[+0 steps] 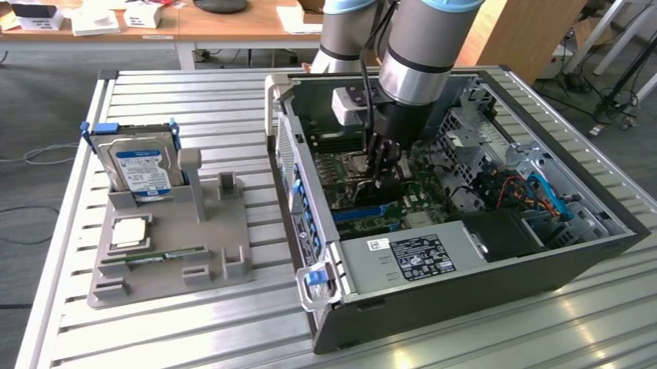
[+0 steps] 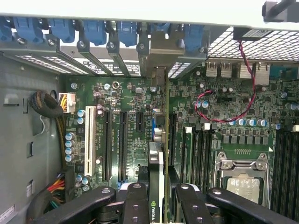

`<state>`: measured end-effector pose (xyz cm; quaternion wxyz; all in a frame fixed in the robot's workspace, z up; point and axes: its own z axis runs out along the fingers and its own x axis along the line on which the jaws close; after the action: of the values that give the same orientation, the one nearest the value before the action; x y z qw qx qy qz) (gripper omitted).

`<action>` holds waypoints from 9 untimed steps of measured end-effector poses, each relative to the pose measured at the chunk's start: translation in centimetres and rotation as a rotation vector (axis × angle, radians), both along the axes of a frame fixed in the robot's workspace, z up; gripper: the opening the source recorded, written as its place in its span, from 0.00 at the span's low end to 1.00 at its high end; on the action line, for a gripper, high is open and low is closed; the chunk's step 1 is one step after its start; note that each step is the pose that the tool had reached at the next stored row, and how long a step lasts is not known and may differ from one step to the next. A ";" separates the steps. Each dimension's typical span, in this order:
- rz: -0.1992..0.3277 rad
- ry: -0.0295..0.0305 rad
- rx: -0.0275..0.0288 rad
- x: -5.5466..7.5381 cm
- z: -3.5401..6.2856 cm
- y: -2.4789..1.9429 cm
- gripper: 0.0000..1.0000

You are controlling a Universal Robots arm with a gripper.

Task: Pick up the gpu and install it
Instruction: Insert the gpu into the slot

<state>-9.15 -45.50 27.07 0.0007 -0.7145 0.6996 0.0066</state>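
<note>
The gpu (image 2: 157, 170) hangs edge-on between my fingers (image 2: 135, 205), a thin dark card with a greyish-tan edge and a small green logo near the grip. My gripper (image 2: 158, 205) is shut on it. The card's metal bracket (image 2: 159, 74) sits against the rear slot openings of the case, and its long edge runs along a black expansion slot (image 2: 172, 140) on the green motherboard. In the exterior view my gripper (image 1: 385, 175) reaches down inside the open computer case (image 1: 462, 292), just above the motherboard (image 1: 359, 215).
A grey holder (image 1: 169, 246) on the exterior view's left carries a hard drive (image 1: 141, 165), a square chip (image 1: 131, 231) and a green memory stick (image 1: 165, 254). Inside the case are the power supply (image 1: 411, 257), a processor socket (image 2: 243, 172), a white slot (image 2: 90, 140) and a red cable (image 2: 243, 107).
</note>
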 end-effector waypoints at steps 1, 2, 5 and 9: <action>0.000 0.0000 0.0000 0.0 0.00 0.00 0.27; 0.000 0.0000 0.0000 0.0 0.00 0.00 0.27; 0.000 -0.0001 0.0001 -0.1 0.00 0.00 0.27; 0.000 -0.0002 0.0000 -0.2 0.00 0.00 0.27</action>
<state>-9.33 -45.50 27.06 0.0008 -0.7146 0.6995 0.0066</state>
